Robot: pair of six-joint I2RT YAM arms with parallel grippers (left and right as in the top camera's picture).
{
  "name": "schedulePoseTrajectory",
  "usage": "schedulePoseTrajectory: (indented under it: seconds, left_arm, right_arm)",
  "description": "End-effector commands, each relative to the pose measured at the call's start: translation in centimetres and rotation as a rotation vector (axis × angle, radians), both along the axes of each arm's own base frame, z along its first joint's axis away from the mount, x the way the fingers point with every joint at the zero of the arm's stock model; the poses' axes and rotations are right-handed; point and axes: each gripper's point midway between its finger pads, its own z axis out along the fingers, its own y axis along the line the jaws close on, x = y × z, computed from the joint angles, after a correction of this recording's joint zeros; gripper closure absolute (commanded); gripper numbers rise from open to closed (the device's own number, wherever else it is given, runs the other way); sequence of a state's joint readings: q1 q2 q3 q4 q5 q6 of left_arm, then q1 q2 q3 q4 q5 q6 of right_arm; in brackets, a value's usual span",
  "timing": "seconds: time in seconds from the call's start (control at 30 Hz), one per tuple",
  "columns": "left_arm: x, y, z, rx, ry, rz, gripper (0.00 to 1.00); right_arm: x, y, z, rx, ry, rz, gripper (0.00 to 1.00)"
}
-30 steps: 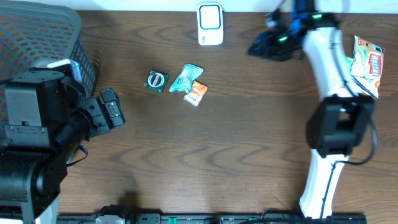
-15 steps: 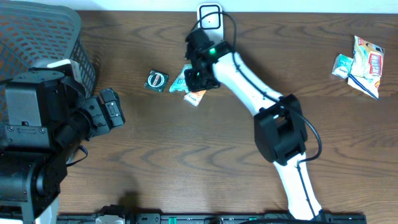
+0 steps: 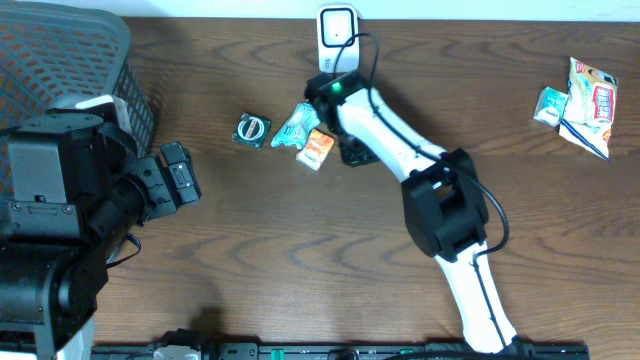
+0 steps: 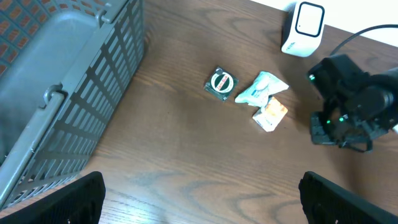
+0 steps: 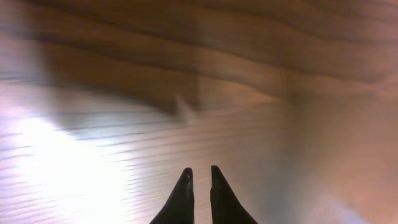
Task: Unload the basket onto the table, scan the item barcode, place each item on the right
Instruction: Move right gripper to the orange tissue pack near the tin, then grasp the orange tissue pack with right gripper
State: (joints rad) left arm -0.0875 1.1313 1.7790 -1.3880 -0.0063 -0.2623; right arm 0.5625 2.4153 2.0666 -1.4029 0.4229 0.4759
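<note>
- Orange packet (image 3: 316, 150) lies on the far middle of the table (image 3: 300, 260), touching the lower edge of a teal packet (image 3: 296, 125). A square dark-green item (image 3: 251, 130) sits just to their left, apart from both.
- A broad stretch of bare wood runs from these three things to the near edge.
- The basket (image 3: 60, 50) closes off the far left corner. The white scanner (image 3: 338, 38) stands upright at the far edge, behind the packets.
- A snack bag (image 3: 592, 100) and a small pale packet (image 3: 550, 105) lie at the far right, well apart from the rest.
- The right gripper (image 5: 200, 169) is low over the wood just to the right of the orange packet. Its tips are pressed nearly together on nothing, and a gap to the packet shows from the left wrist.
- The left gripper (image 4: 202, 196) is spread wide beside the basket, only its finger ends showing at the frame corners.
- The right wrist view is blurred, giving only wood grain and glare.
- No barcode can be made out on any packet. The orange one shows a white patch, its print too small to read.
</note>
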Motion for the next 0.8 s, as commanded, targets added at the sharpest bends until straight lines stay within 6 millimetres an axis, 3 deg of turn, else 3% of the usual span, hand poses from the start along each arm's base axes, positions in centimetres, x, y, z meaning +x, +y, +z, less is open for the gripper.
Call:
schedulePoseTrajectory:
  seconds: [0.0, 0.2, 0.27, 0.33, 0.47, 0.6, 0.77]
  left_arm:
    - [-0.1, 0.2, 0.2, 0.005, -0.006, 0.005, 0.02]
    - [-0.1, 0.2, 0.2, 0.005, -0.006, 0.005, 0.02]
    - [-0.1, 0.2, 0.2, 0.005, -0.006, 0.005, 0.02]
    - [-0.1, 0.2, 0.2, 0.005, -0.006, 0.005, 0.02]
    - [-0.1, 0.2, 0.2, 0.005, -0.006, 0.005, 0.02]
    - [-0.1, 0.2, 0.2, 0.005, -0.006, 0.005, 0.02]
    - [-0.1, 0.2, 0.2, 0.005, -0.006, 0.005, 0.02]
  right_arm:
    - [1.0, -0.7, 2.1, 0.034, -0.059, -0.033, 0.95]
    - [1.8, 10.9, 2.5, 0.63, 0.008, 0.209, 0.88]
    - [2.3, 13.7, 3.1, 0.754, -0.013, 0.228, 0.87]
    - [3.2, 15.2, 3.4, 0.781, -0.074, 0.243, 0.84]
    - [3.2, 16.1, 3.0, 0.733, -0.11, 0.267, 0.92]
    - [2.7, 16.3, 1.0, 0.658, -0.106, 0.283, 0.93]
    - [2.6, 12.0, -0.9, 0.402, -0.146, 0.175, 0.97]
